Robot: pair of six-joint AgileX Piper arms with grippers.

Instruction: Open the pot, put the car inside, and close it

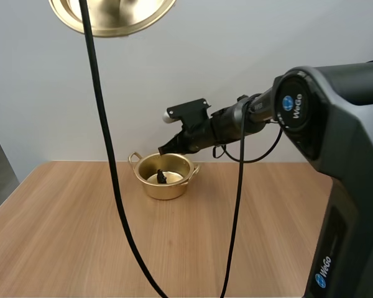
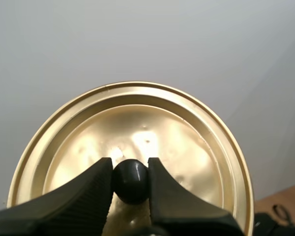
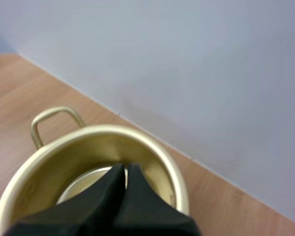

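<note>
The gold pot stands uncovered on the wooden table, and a small dark car lies inside it. My right gripper hovers just over the pot's back rim; in the right wrist view its fingers lie together as one wedge above the pot, shut on nothing. The gold lid hangs high above the table's left side. In the left wrist view my left gripper is shut on the lid's black knob, with the lid's top facing the camera.
The wooden table stretches bare to the left of, in front of and to the right of the pot. A plain wall rises close behind the pot. My right arm's large base stands at the right.
</note>
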